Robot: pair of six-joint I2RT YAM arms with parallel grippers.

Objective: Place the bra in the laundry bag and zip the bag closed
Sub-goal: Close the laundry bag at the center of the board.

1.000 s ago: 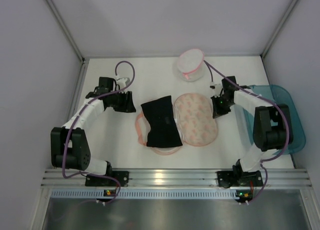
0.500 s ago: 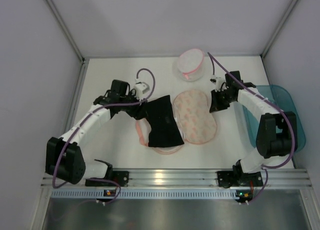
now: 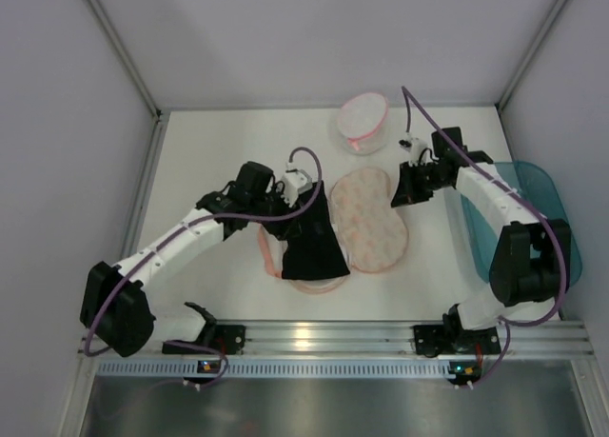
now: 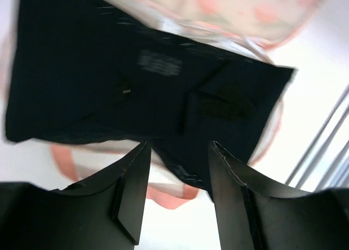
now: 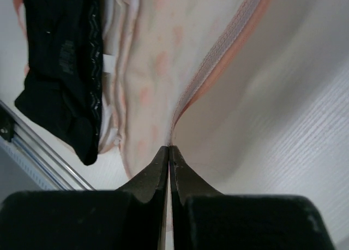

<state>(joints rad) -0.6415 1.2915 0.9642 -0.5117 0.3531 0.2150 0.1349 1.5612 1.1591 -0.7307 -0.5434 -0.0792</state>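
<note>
Stretching between grey walls, the white bench is carrying everything. A teal tub is sitting at its right edge. Near the middle, the laundry bag is lying opened out flat, its speckled half showing on the right and its other half mostly covered. The bra is lying spread flat on that covered left half, with the bag's edge peeking out around its near and left sides. A small white pouch is resting at the far edge.

The left pincer is hovering over the bra's far left corner, spread. In the wrist view the black fabric is lying just beyond the fingertips, with nothing between them. The right pincer is sitting at the bag's far right rim, pressed together, its tips meeting right at the pink zip trim. Whether any trim is caught I cannot tell.
</note>
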